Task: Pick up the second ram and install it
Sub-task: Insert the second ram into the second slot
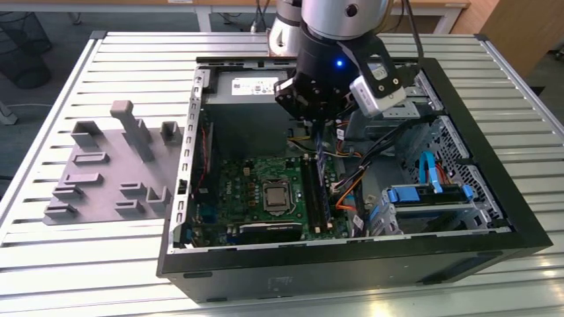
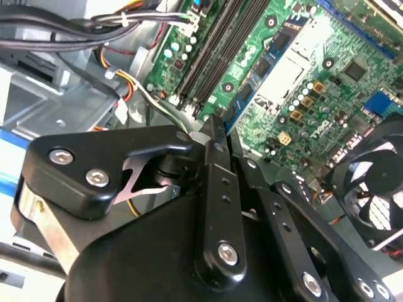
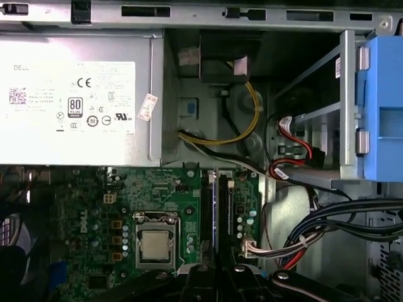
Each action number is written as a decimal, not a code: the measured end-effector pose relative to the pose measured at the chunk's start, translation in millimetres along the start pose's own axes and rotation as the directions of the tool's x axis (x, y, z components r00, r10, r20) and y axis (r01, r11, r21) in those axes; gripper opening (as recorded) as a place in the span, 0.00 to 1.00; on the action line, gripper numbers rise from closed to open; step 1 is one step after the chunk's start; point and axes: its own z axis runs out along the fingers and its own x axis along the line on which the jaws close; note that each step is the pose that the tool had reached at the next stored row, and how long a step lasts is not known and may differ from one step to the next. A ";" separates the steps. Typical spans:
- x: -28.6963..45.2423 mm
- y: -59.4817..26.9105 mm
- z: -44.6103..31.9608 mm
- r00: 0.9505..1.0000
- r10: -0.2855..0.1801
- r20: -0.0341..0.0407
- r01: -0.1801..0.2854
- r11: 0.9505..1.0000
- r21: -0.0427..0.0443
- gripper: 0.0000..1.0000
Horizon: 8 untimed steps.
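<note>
My gripper [image 1: 319, 122] hangs inside the open computer case [image 1: 352, 254], high above the motherboard [image 1: 255, 191] and over the far end of the long black memory slots [image 1: 310, 191]. In both wrist views the gripper [image 2: 215, 123] [image 3: 219, 272] has its fingers pressed together on a thin memory stick, and I see it sticking out past their tips. The memory slots [image 2: 211, 50] [image 3: 213, 211] run straight ahead of the fingertips. The second ram is hidden; I cannot single it out among the slots. The grey fixture [image 1: 105, 172] on the exterior view's left carries no stick.
The grey power supply [image 3: 75, 100] sits at the case's far end. Cable bundles [image 3: 327, 226] run beside the slots, and a blue drive bay [image 1: 423, 195] is on the exterior view's right. The processor [image 3: 154, 245] and a fan [image 2: 371, 195] lie near the slots.
</note>
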 end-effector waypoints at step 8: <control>0.0 -2.4 3.7 1.000 0.008 -0.006 -0.008 1.000 0.000 0.14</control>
